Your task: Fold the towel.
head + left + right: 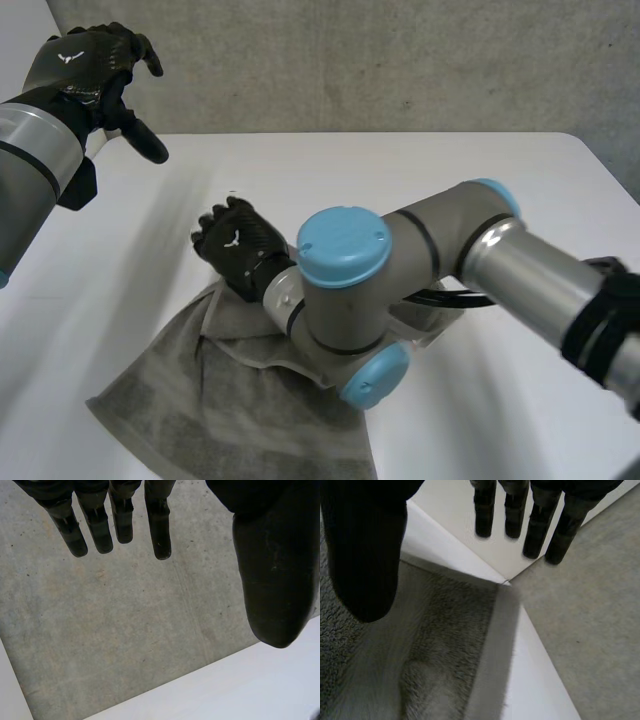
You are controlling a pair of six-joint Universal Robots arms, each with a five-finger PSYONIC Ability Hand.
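- One grey towel (230, 400) is being seen lying rumpled on the near left part of the white table (450, 170). Folds are being bunched at its far edge, and its right side is being covered by the right arm (400, 270).
- In the right wrist view, a hemmed corner of the towel (450, 645) is being shown lying flat under the palm, well in from the table's edge.
- The right hand (235, 245) is being held just over the towel's far edge. Its fingers (535, 530) are being held straight and apart from the thumb (365, 550), and nothing is being grasped.
- The left hand (85, 65) is being held raised above the far left of the table, well apart from the towel. Its fingers (160, 530) are being held straight and loose, the thumb (277, 580) is being held apart from them, and nothing is being gripped.
- A grey concrete wall (400, 60) is being seen behind the table.
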